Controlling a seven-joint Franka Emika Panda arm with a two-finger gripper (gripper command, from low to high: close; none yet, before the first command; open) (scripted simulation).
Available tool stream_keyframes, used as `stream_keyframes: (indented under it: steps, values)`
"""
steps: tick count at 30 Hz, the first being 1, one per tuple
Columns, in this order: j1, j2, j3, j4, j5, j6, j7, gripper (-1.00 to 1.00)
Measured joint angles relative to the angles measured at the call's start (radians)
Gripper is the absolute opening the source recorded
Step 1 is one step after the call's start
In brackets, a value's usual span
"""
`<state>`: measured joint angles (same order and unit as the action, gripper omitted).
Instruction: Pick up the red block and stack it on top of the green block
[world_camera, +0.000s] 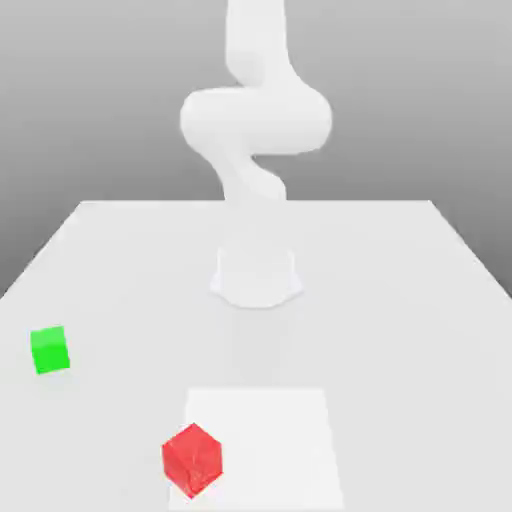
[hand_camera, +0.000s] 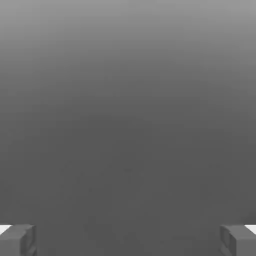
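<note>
The red block (world_camera: 191, 459) is a small bright red cube near the table's front edge, standing on one corner of a paler square patch. The green block (world_camera: 50, 350) is a small bright green cube far over on the exterior view's left, well apart from the red one. In the hand view my gripper (hand_camera: 128, 241) is open: its two grey fingertips (hand_camera: 17, 240) stand wide apart with nothing between them, and plain grey background lies ahead. The white arm (world_camera: 255, 120) rises from its base at the table's middle and bends upward.
The white table (world_camera: 400, 300) spreads wide around the arm's round base (world_camera: 256, 276). A paler square patch (world_camera: 270, 440) lies on it in front of the base. The table's side edges run off toward the exterior view's left and right.
</note>
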<state>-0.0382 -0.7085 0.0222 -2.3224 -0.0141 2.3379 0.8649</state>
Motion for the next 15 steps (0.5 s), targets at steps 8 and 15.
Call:
stream_keyframes:
  steps: [8,15]
  values:
    - [-0.109,0.297,0.055,-0.072,-0.050,0.123,0.214,0.00]
    - [-0.169,0.552,0.065,-0.135,-0.083,0.228,0.389,0.00]
